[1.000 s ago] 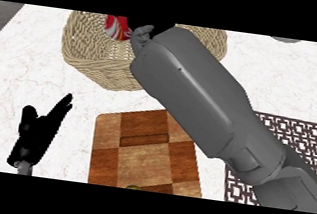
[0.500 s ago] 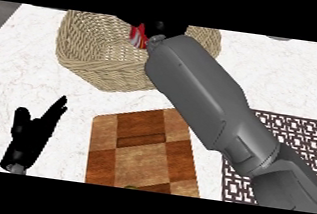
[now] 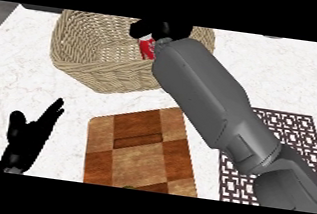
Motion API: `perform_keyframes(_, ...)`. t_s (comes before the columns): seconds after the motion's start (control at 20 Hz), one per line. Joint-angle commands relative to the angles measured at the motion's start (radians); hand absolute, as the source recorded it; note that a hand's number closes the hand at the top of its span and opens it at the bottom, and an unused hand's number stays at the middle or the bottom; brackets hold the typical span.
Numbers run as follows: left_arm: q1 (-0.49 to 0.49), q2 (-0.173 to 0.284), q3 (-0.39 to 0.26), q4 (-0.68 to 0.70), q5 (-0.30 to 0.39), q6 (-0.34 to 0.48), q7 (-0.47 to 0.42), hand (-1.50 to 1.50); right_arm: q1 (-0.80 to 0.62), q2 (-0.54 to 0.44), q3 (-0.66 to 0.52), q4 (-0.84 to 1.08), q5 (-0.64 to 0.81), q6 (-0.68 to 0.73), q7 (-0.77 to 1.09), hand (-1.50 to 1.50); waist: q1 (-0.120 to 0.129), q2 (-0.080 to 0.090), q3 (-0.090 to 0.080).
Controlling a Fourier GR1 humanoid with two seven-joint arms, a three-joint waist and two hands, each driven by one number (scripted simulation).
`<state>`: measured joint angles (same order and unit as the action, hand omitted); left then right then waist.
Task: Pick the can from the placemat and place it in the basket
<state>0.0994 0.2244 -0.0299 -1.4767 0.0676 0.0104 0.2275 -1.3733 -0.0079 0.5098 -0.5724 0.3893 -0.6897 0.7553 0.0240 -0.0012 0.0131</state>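
A red can (image 3: 147, 50) shows as a small patch inside the wicker basket (image 3: 92, 65) at the back of the counter. My right hand (image 3: 159, 30) is curled round the can, over the basket's opening, and hides most of it. The grey right forearm (image 3: 206, 105) runs from the lower right up to the basket. The dark patterned placemat (image 3: 291, 136) lies at the right, partly under that forearm, with nothing visible on it. My left hand (image 3: 27, 139) rests open at the lower left, fingers up.
A wooden checkered cutting board (image 3: 141, 152) lies in the near middle of the white marble counter (image 3: 17, 70), between the left hand and the placemat. Dark objects peek in at the top edge.
The right hand with the can has moved to the right across the basket's opening. The view has shifted, so basket and board appear a little further left. The left hand keeps its pose.
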Motion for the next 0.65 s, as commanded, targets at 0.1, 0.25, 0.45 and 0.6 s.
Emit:
perform_keyframes(0.1,0.0,-0.025,0.005,0.069,0.003,0.014,0.065,0.0,-0.025,-0.009,-0.069,-0.043,0.006,-0.047,0.003,-1.5,-0.02,0.002,-0.013)
perform_keyframes(0.25,0.03,-0.041,-0.004,0.072,-0.015,0.027,0.033,0.0,0.004,-0.052,-0.122,-0.079,-0.009,-0.078,0.001,-1.5,-0.025,0.0,-0.013)
perform_keyframes(0.45,0.061,-0.011,0.013,0.044,-0.008,0.012,0.065,0.0,0.088,-0.127,-0.132,-0.186,0.009,-0.077,0.058,-1.5,-0.052,-0.011,-0.013)
perform_keyframes(0.6,0.157,-0.025,0.01,0.001,0.007,-0.003,0.009,0.0,0.171,-0.201,-0.126,-0.302,0.004,0.0,0.078,-1.5,-0.059,-0.018,-0.012)
